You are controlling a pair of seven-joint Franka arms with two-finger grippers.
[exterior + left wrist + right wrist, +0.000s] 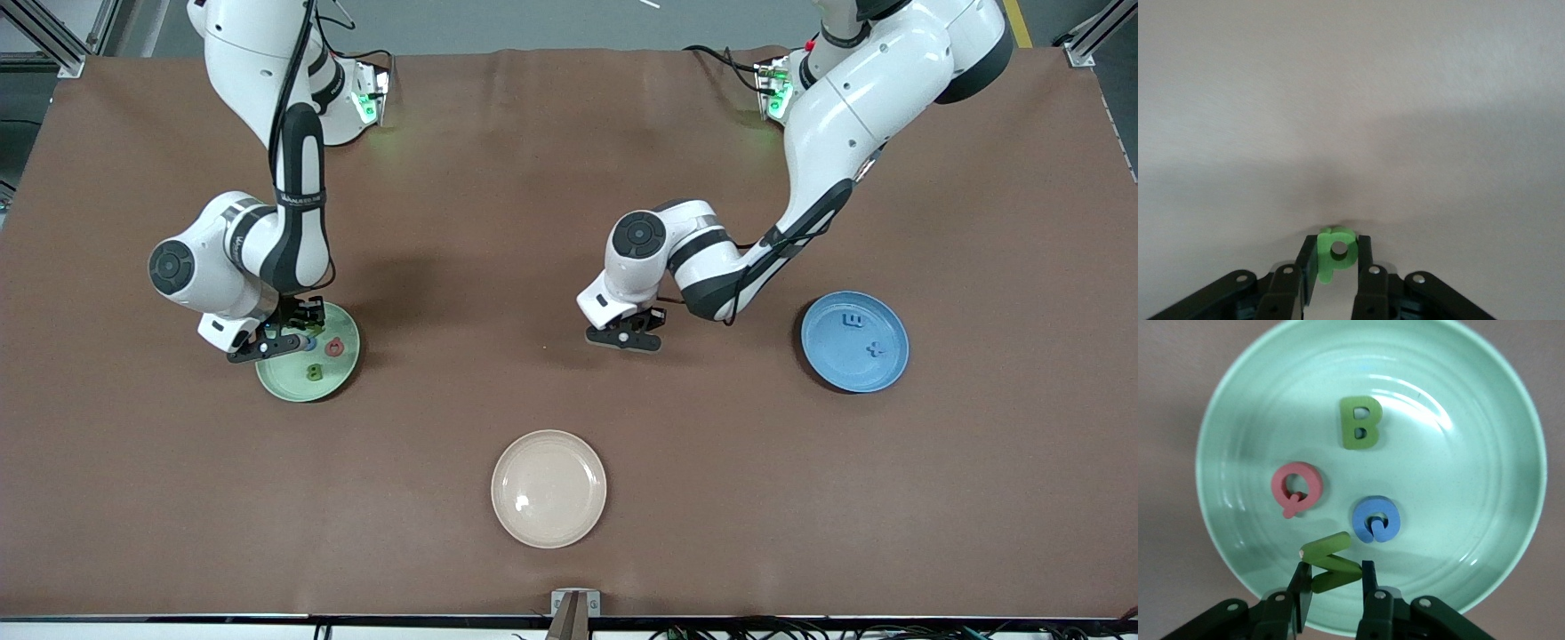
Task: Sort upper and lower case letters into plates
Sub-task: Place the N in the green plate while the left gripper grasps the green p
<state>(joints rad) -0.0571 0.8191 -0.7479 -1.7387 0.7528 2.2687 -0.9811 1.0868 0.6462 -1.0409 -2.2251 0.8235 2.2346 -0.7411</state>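
Three round shallow plates sit on the brown cloth-covered table, and the cream-beige plate lies nearest the front camera at the middle of the table. The pale mint green plate lies farther from the camera than the cream-beige plate, toward my right arm's end of the table. The blue plate lies farther from the camera too, toward my left arm's end.

My right gripper is low over the rim of the mint green plate, its two black fingers pinched on a small olive-green zigzag letter. Three more flat toy letters lie in that plate: an olive-green capital B, a pink-red Q and a blue Q-like ring letter, none touching another.

My left gripper is down at the bare cloth farther from the camera than the cream-beige plate, between the two coloured plates. Its fingers are closed on a bright green letter p, held upright between the pads.

Two small blue letters lie apart in the blue plate: an E-like shape and a cross-shaped piece.
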